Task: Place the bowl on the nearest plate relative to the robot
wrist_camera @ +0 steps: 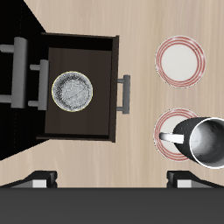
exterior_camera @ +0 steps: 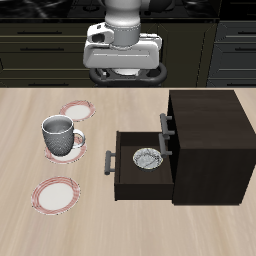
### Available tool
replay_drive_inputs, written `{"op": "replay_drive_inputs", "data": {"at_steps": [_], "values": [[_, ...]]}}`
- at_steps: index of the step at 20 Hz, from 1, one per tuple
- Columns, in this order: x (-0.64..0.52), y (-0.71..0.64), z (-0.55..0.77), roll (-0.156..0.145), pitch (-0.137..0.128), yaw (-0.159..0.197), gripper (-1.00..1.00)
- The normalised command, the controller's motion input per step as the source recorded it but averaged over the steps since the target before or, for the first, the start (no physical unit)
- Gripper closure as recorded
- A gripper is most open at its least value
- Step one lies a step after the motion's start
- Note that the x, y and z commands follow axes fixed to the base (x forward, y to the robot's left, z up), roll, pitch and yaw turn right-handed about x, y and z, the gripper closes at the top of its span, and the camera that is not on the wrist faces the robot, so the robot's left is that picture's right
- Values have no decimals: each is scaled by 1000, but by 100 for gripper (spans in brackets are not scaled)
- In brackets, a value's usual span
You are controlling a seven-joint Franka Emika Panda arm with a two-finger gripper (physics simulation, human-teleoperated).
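The bowl (exterior_camera: 148,159), small and white with a grey-blue speckled inside, lies in the open drawer (exterior_camera: 125,170) of a dark cabinet (exterior_camera: 210,140). The wrist view looks straight down on the bowl (wrist_camera: 72,91). Three red-rimmed white plates lie on the table. The plate nearest the robot (exterior_camera: 76,109) is the one farther back, clear of the mug. Another plate (exterior_camera: 57,194) (wrist_camera: 180,60) lies near the front edge. My gripper (exterior_camera: 122,76) (wrist_camera: 112,181) hangs open and empty high over the back of the table, away from the bowl.
A grey mug (exterior_camera: 58,133) (wrist_camera: 206,143) stands on a red-rimmed white plate (exterior_camera: 66,152) between the other two plates. The drawer's handle (exterior_camera: 106,161) sticks out toward the mug. The cabinet top rises beside the drawer.
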Motion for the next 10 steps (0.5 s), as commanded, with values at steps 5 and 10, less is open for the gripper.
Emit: {"op": "replay_drive_inputs", "data": {"at_steps": [5,10], "values": [[251,66,131,-9,-38,10,-100],[350,137,51,17,-24,37,-100]]}}
